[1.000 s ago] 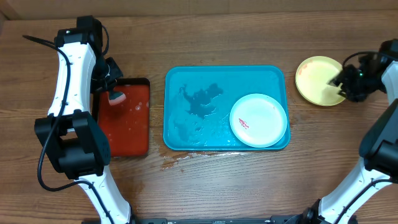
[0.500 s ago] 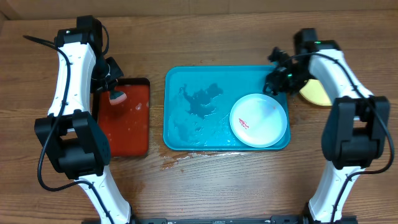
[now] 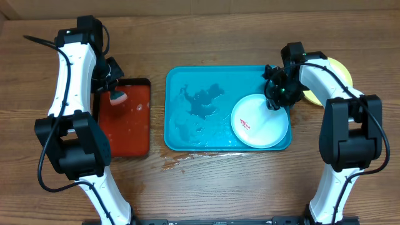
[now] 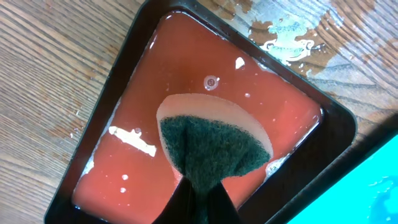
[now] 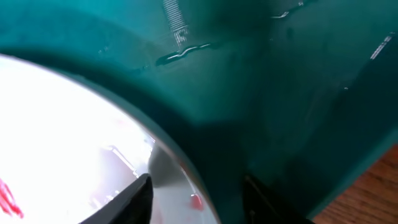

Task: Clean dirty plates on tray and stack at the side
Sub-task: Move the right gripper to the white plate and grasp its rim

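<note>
Straddling the rim of the small round white plastic plate [image 3: 259,122] — red-smeared, lying at the right end of the large turquoise plastic tray [image 3: 178,134] — the right gripper [image 5: 199,194] had its fingers spread, apparently to pinch and steady it. The left gripper [image 4: 200,198] pinched a green scouring sponge [image 4: 214,146] above the black-rimmed red tray [image 4: 124,118], seemingly ready to scrub.

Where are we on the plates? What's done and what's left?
Done, it seems: one yellow plate lies on the table right of the blue tray. In hand: the right claw is open astride the rim of the white plate in the tray; the left claw grips the sponge over the red tray. Left: that plate's red smear needs scrubbing, then stacking on the yellow one. No third plate shows.
</note>
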{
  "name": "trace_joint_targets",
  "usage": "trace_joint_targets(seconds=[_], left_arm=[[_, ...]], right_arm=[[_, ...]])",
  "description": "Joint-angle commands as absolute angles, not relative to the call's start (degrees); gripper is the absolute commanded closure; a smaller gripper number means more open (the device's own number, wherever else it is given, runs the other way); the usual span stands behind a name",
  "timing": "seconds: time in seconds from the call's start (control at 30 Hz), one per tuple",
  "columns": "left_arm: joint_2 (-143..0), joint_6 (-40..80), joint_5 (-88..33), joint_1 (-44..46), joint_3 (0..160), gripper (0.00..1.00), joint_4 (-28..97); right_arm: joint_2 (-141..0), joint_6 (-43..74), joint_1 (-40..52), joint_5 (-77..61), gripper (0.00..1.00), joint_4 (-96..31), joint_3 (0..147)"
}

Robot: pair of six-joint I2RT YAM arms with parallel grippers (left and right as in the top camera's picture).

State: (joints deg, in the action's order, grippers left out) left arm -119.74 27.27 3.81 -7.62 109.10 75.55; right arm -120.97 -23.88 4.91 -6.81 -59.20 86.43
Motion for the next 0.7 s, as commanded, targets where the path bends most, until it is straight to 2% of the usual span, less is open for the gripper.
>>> trace_joint_targets(seconds=[0.0, 0.1, 0.3, 0.47, 0.5, 0.6, 0.67], left_arm=[[-118.87, 27.2, 2.9, -7.79, 108.88, 0.96, 75.42], [-118.87, 27.2, 2.9, -7.79, 108.88, 0.96, 75.35], [-118.87, 27.22, 2.9, -7.7, 108.71, 0.96, 74.76], [-118.87, 27.22, 2.9, -7.46, 107.79, 0.96, 74.78], [-118.87, 27.22, 2.9, -7.49, 107.5, 0.96, 74.83], [-118.87, 27.44, 1.87, -7.86, 106.19, 0.96, 74.76], [-118.87, 27.4, 0.21, -8.36, 105.03, 0.96, 74.24]], right_arm=[[-120.95, -22.13, 4.86, -7.75, 0.77, -58.39, 84.49], [-120.95, -15.99, 4.93, -8.36, 0.95, -56.1, 84.49], [-120.95, -6.17, 6.48, -16.16, 0.96, -50.63, 84.49], [-120.95, -5.69, 9.91, -16.97, 0.96, -48.42, 84.49], [-120.95, -5.65, 10.5, -16.8, 0.93, -48.18, 84.49], [-120.95, -5.48, 12.1, -16.6, 0.68, -47.9, 84.49], [-120.95, -5.28, 12.88, -16.58, 0.68, -48.25, 84.49]])
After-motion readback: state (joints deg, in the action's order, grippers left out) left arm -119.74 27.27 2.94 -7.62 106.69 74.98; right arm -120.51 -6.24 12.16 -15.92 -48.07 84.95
